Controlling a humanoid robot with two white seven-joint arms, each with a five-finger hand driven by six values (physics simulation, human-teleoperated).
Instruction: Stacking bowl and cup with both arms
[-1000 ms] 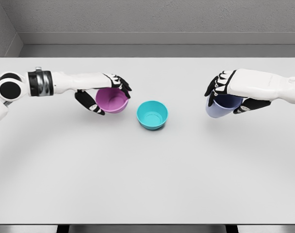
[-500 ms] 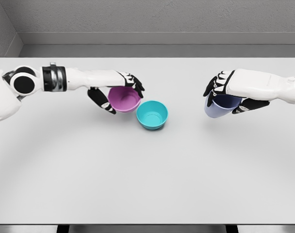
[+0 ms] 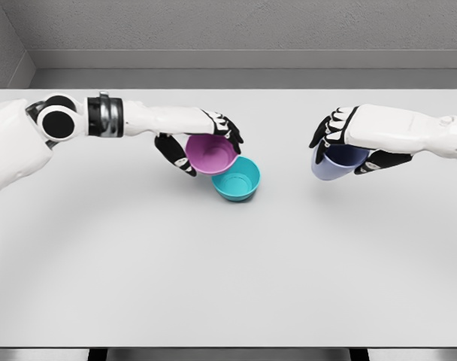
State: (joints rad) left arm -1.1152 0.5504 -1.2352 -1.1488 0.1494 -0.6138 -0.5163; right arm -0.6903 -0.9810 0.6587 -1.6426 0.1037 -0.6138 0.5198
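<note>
Our left hand (image 3: 206, 143) has its fingers curled around the purple bowl (image 3: 211, 153), with the thumb under the near left wall and the other fingers over the far rim. The bowl is lifted and tilted a little toward the camera. It is above and to the left of the teal bowl (image 3: 240, 179), and its lower right edge overlaps the teal rim in this view; we cannot tell if they touch. We judge that the coming move depends on this offset: the purple bowl must go a little more to the right and toward us, then down, so that the two openings are in line.

Our right hand (image 3: 349, 143) grips the pale blue cup (image 3: 330, 162) from above, with the fingers wrapped over its rim. The cup is raised, well apart from both bowls, on the right. The left hand is clearly nearer to the teal bowl.

Both bowls are empty inside. The teal one stands upright on the white table (image 3: 228, 278).
</note>
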